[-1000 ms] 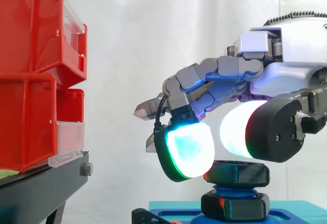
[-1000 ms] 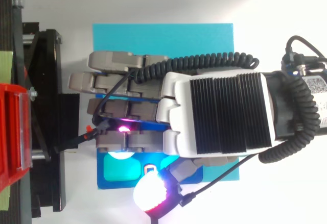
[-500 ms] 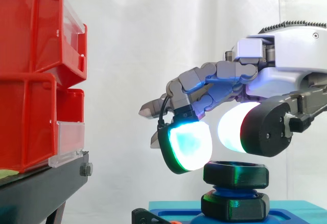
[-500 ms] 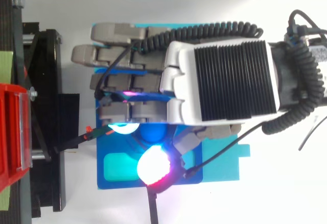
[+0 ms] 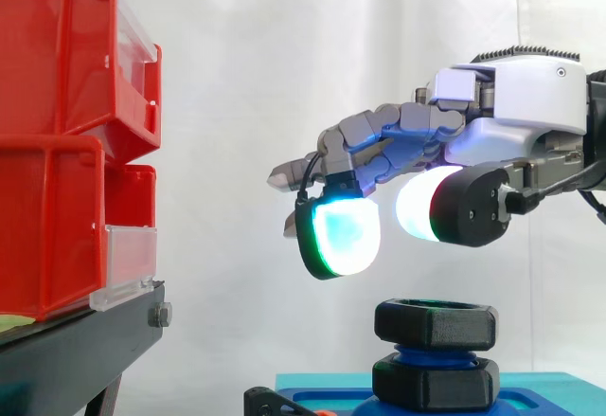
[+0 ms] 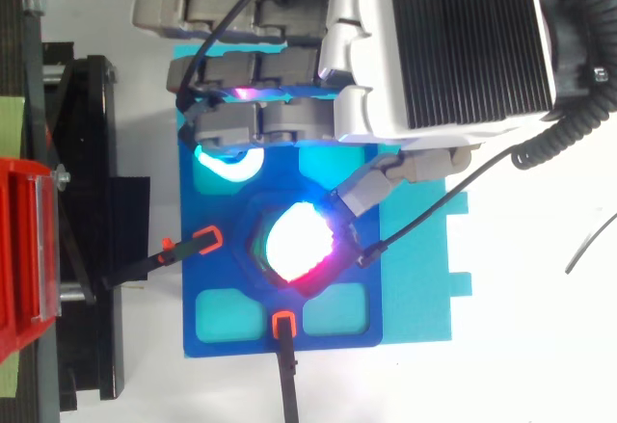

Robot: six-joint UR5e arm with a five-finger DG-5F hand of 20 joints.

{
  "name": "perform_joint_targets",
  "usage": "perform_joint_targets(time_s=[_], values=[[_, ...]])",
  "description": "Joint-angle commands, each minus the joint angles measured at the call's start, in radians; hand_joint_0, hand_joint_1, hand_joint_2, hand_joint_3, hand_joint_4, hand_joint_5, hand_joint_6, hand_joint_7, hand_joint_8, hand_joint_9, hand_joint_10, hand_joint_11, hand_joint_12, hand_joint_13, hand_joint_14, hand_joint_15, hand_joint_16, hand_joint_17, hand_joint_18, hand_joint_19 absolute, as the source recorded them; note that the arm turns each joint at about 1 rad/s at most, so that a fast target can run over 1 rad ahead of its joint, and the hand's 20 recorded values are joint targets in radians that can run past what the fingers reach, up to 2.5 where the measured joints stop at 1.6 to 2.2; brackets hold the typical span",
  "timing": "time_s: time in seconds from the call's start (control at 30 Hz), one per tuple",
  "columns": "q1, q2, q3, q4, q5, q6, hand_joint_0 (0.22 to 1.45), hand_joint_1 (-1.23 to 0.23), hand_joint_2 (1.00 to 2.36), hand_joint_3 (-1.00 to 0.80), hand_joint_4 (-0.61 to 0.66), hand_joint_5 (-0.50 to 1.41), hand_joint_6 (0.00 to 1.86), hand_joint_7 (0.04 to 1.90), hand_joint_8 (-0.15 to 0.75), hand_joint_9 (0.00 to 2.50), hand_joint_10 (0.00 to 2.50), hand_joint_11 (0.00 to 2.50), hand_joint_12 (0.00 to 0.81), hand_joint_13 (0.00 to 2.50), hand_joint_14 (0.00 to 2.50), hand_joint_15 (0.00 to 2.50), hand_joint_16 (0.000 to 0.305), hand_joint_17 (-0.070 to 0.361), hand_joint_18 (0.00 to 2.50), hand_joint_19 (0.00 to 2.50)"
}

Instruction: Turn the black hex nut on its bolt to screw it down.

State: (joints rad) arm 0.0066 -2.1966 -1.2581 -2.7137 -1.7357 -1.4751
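Fingers [image 5: 343, 236] lifted off hex nut [image 5: 436, 323]; now abv it, not touching, loosely open, w/ nothing held.

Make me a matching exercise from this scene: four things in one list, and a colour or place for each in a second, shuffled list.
1. hand
2. top nut
3. bins
4. plate

a. red, at the left in the side view
b. black, below the hand, untouched
c. blue, lowest of all
d. open, in the air

Pairs: 1-d, 2-b, 3-a, 4-c
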Motion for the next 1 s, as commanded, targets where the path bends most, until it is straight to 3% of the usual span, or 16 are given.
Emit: perform_joint_targets(time_s=[0.0,0.23,0.4,0.5,0.8,0.97], values=[[0.010,0.000,0.000,0.015,-0.002,-0.001,0.47,-0.32,1.00,-0.50,0.18,-0.06,0.50,1.19,0.223,0.67,0.01,0.12,0.321,0.26,0.00,0.00,0.044,0.099,0.10,0.12],[0.044,0.000,0.000,0.026,0.007,-0.005,0.47,-0.29,1.00,-0.50,0.19,-0.06,0.50,1.00,0.210,0.67,0.00,0.06,0.315,0.26,0.00,0.00,0.044,0.100,0.10,0.12],[0.079,0.000,0.000,0.020,0.008,-0.014,0.47,-0.28,1.00,-0.50,0.12,-0.06,0.50,0.83,0.179,0.67,0.00,0.00,0.300,0.25,0.00,0.00,0.044,0.100,0.10,0.10],[0.090,0.000,0.000,0.017,0.008,-0.014,0.47,-0.28,1.00,-0.50,0.12,-0.06,0.50,0.79,0.173,0.67,0.00,0.00,0.293,0.25,0.00,0.00,0.045,0.100,0.09,0.10],[0.119,-0.002,0.000,-0.041,0.031,-0.014,0.47,-0.26,1.00,-0.50,0.11,-0.03,0.50,0.90,0.168,0.67,0.00,0.00,0.289,0.25,0.00,0.00,0.044,0.100,0.08,0.09],[0.122,-0.002,0.000,-0.051,0.031,-0.014,0.47,-0.25,1.00,-0.50,0.11,-0.02,0.50,1.00,0.168,0.67,0.00,0.00,0.290,0.25,0.00,0.00,0.044,0.099,0.08,0.09]])
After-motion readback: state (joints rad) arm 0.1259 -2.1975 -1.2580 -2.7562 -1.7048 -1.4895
